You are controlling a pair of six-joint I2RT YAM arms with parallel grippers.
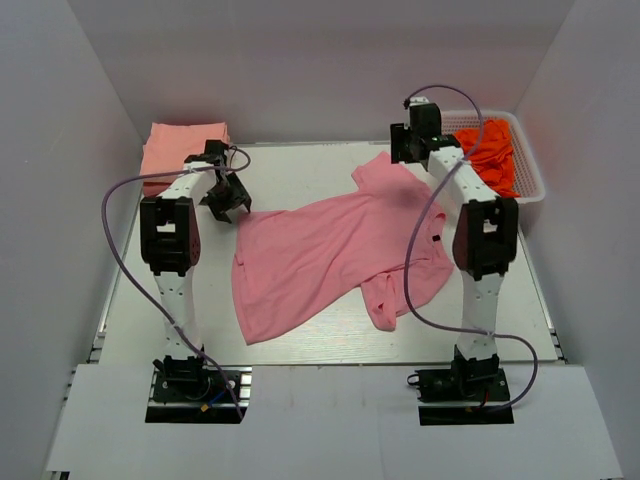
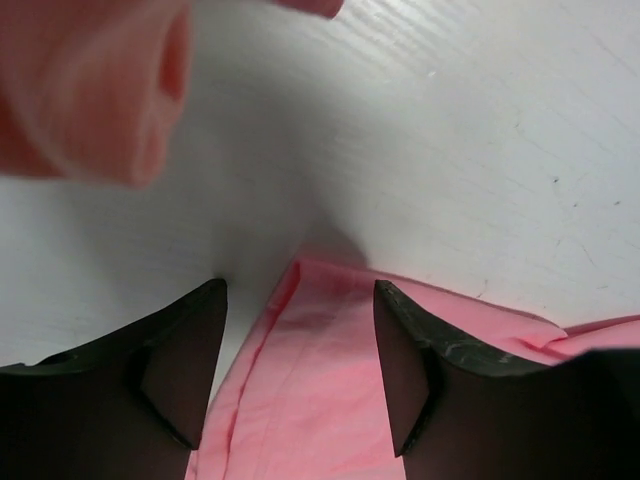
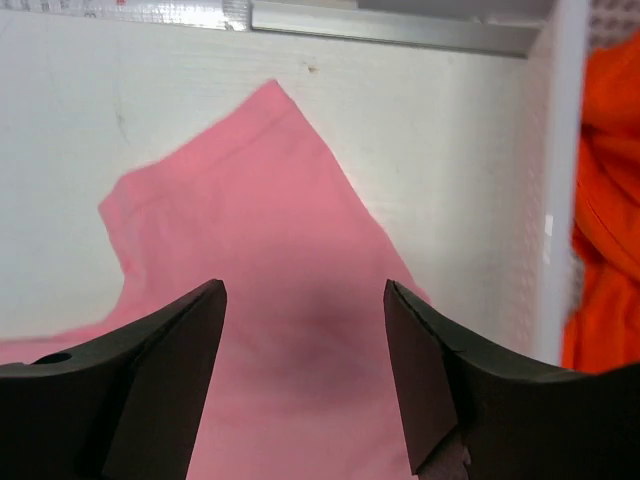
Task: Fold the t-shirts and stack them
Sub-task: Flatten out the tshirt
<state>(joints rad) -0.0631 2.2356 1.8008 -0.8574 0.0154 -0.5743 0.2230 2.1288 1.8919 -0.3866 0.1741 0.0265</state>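
A rose-pink t-shirt (image 1: 320, 255) lies spread on the white table (image 1: 300, 170), its hem to the left and a sleeve at the far right. My left gripper (image 1: 226, 204) is open just above the shirt's far-left hem corner (image 2: 310, 360). My right gripper (image 1: 405, 152) is open over the far sleeve (image 3: 270, 250). A folded salmon-peach stack (image 1: 180, 150) sits at the far left, blurred in the left wrist view (image 2: 90, 90). Orange-red shirts (image 1: 490, 155) lie in the basket and show in the right wrist view (image 3: 605, 200).
The white lattice basket (image 1: 532, 190) stands at the far right, its wall (image 3: 555, 180) close to my right gripper. White walls close in the table on three sides. Purple cables loop off both arms.
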